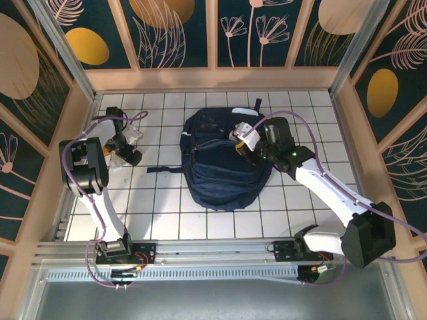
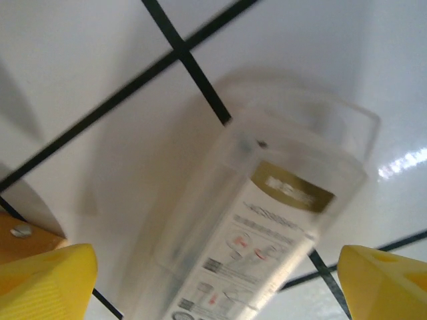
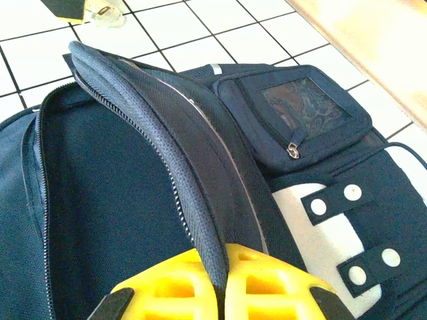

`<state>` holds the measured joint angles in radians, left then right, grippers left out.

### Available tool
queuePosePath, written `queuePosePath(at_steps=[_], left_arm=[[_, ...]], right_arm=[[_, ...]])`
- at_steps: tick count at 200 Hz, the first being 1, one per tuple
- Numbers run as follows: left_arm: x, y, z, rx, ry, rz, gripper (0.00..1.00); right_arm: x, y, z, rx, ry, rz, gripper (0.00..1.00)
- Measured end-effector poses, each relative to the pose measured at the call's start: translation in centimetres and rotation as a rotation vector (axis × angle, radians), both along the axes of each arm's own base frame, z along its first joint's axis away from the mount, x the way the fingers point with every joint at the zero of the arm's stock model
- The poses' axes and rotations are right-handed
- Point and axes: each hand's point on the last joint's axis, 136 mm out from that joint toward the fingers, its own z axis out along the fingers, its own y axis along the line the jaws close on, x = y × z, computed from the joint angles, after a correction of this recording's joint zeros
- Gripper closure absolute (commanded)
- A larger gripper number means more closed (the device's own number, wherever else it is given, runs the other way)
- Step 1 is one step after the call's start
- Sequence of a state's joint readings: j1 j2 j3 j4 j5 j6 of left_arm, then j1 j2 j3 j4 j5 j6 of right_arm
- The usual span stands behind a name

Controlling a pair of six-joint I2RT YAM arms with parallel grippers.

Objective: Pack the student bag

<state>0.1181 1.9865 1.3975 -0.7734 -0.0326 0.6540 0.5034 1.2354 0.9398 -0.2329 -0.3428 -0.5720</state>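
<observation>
Left pincer [image 1: 127,151], seen from above, hovers at the tabletop's [image 1: 200,220] far left over a clear box [image 1: 135,135]. It is well apart from the bag [image 1: 213,180], which lies mid-tabletop to its right. Right pincer [image 1: 243,139] sits at the rim of the bag's open compartment.

Left wrist view: yellow fingertips [image 2: 47,283] are spread wide either side of the box [image 2: 267,220] without touching it. Its long axis runs between them.

Right wrist view: pincer [image 3: 223,283] is clamped on the bag's [image 3: 120,200] unzipped flap, holding it raised.
</observation>
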Motion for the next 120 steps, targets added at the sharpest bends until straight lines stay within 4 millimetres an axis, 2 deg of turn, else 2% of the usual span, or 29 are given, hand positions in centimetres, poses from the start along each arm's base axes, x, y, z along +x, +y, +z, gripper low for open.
queuePosePath(at_steps=[34, 72, 92, 120], left_arm=[[0.3, -0.6, -0.6, -0.041, 0.015, 0.019, 0.26], [-1.2, -1.6, -1.3, -0.093, 0.054, 0.016, 0.3], [-2.4, -1.6, -1.4, -0.09, 0.068, 0.019, 0.4], [-2.6, -1.7, -1.3, -0.091, 0.06, 0.026, 0.44]], right_arm=[[-0.1, -0.1, 0.0, -0.003, -0.003, 0.002, 1.0], [-0.1, -0.1, 0.1, -0.006, 0.004, 0.002, 1.0], [-0.2, -0.1, 0.2, -0.008, 0.01, 0.004, 1.0], [-0.2, -0.1, 0.0, -0.012, 0.019, 0.005, 1.0]])
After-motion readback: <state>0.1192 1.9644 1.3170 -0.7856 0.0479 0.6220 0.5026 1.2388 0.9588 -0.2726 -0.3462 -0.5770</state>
